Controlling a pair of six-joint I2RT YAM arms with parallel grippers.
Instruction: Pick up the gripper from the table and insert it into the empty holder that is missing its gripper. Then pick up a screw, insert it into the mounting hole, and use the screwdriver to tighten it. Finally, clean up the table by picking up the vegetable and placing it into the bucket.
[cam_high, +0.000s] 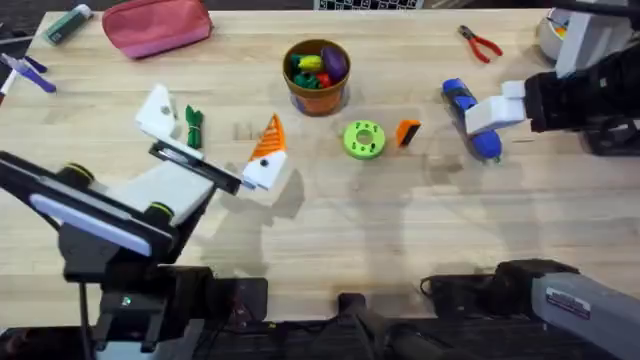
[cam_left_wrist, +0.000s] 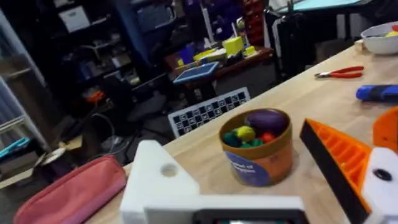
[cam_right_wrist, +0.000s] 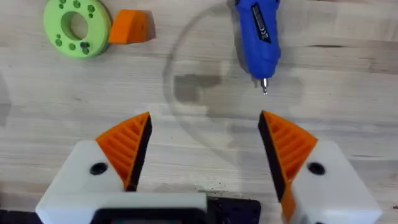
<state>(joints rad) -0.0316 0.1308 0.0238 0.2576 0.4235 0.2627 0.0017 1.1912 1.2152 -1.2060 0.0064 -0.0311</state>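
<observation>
1. At the far left edge of the table, near its back: a green marker (cam_high: 68, 24), then a pink zip pouch (cam_high: 157, 27) just to its right.
2. Low on the left: the left gripper (cam_high: 212, 135), reaching in over the wood, jaws spread wide, gripping nothing.
3. On that gripper's left side: the holder (cam_high: 157, 112), a bare white finger block with no orange tip; on its right side, a white finger block (cam_high: 265, 160) with an orange ribbed tip fitted.
4. Just beside the holder, between the two fingers: the vegetable (cam_high: 192, 125), dark green and slim, lying on the table.
5. Centre back: the bucket (cam_high: 317, 75), round and brown-orange, upright, holding toy produce: a purple piece, a yellow piece, green and red pieces.
6. In front of the bucket, slightly right: a bright-green disc with holes (cam_high: 363, 139); just to its right, the gripper (cam_high: 407, 132), a small orange wedge, loose on the table.
7. Further right: the screwdriver (cam_high: 470, 120), blue, lying flat.
8. Over the screwdriver: the right gripper (cam_right_wrist: 205, 140), orange pads far apart, empty, with the metal tip just beyond the fingertips.
9. Back right: red-handled pliers (cam_high: 480, 43), then a white bowl (cam_left_wrist: 379, 37), contents hard to tell.
</observation>
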